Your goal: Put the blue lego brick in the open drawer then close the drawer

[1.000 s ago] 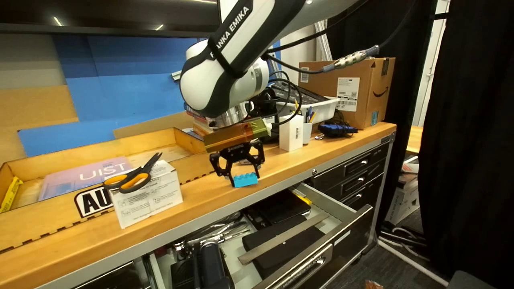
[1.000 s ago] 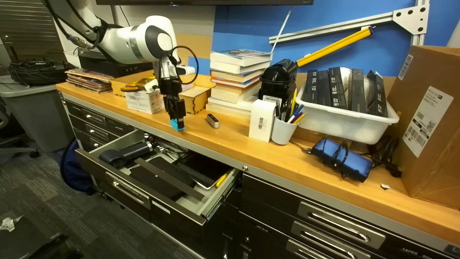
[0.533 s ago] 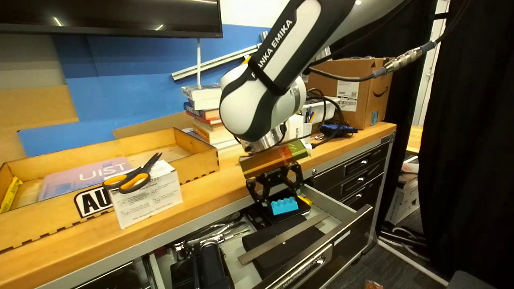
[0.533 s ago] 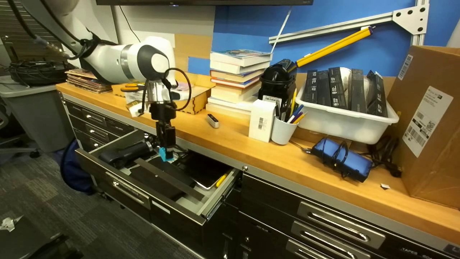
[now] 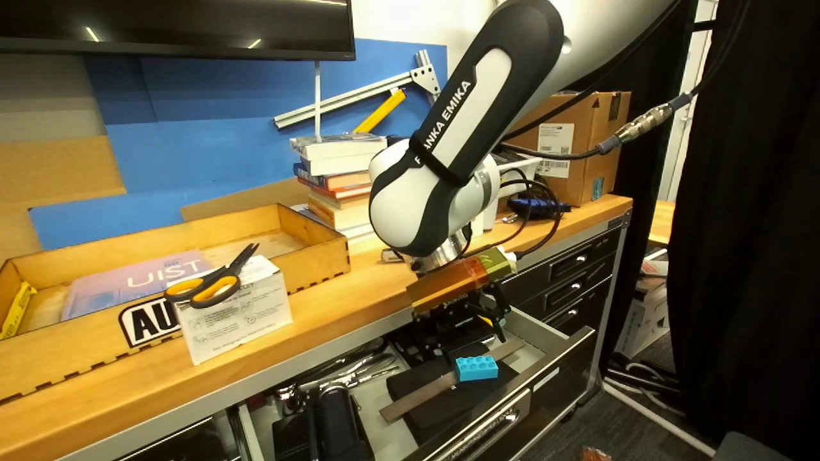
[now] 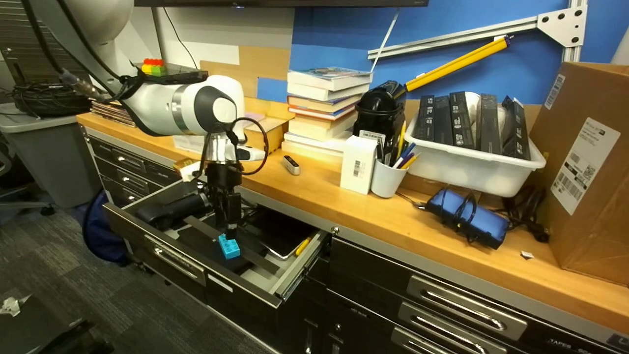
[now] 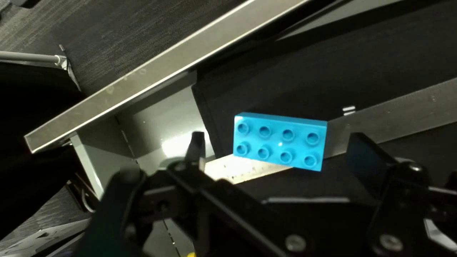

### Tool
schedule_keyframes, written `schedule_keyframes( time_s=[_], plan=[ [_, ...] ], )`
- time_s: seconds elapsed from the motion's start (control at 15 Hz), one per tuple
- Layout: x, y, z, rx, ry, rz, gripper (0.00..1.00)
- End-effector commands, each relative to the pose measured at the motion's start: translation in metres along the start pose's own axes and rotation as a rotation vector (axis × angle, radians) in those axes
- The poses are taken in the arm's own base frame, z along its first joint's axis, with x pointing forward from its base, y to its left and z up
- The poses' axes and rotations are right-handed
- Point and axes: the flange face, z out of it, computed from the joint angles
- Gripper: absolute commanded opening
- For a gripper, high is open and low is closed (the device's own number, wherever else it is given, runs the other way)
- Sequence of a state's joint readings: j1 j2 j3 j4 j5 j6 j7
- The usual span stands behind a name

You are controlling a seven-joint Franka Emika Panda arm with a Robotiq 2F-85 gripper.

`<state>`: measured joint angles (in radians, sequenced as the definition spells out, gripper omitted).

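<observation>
The blue lego brick point(image 5: 476, 368) point(image 6: 229, 247) point(image 7: 280, 141) lies studs up inside the open drawer point(image 5: 506, 391) point(image 6: 196, 258), across a flat metal strip point(image 7: 403, 109) and a dark flat case point(image 5: 416, 387). My gripper point(image 7: 278, 142) hangs over it with its jaws spread wide. In the wrist view one finger point(image 7: 195, 148) stands beyond each short end of the brick, with a gap on both sides. Nothing is held. The drawer is pulled well out, its pale front edge point(image 7: 171, 67) crossing the wrist view.
Other things fill the drawer: a dark tool point(image 6: 172, 211), a tablet-like slab point(image 6: 280, 231) and a yellow-handled tool point(image 6: 302, 247). The wooden worktop point(image 5: 333, 301) overhangs behind the gripper. On it stand a white box with scissors point(image 5: 208, 285) and stacked books point(image 6: 324, 108).
The arm has carried the brick off the worktop side, down and into the drawer. The jaws have opened, and the brick now lies loose below them.
</observation>
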<state>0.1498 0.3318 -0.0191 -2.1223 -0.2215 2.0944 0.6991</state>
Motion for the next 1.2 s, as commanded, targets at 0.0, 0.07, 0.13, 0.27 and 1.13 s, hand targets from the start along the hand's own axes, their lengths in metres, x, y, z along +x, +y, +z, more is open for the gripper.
schedule_keyframes(
  time_s=[0.0, 0.07, 0.13, 0.27, 1.13],
  plan=[
    [-0.020, 0.051, -0.003, 0.018, -0.063, -0.089, 1.00],
    [-0.026, 0.068, 0.003, 0.032, -0.101, -0.141, 1.00],
    [-0.030, 0.083, 0.006, 0.040, -0.132, -0.180, 1.00],
    [-0.041, 0.110, 0.014, 0.078, -0.191, -0.280, 1.00],
    [0.000, 0.082, 0.061, 0.034, -0.244, -0.235, 1.00]
  ],
)
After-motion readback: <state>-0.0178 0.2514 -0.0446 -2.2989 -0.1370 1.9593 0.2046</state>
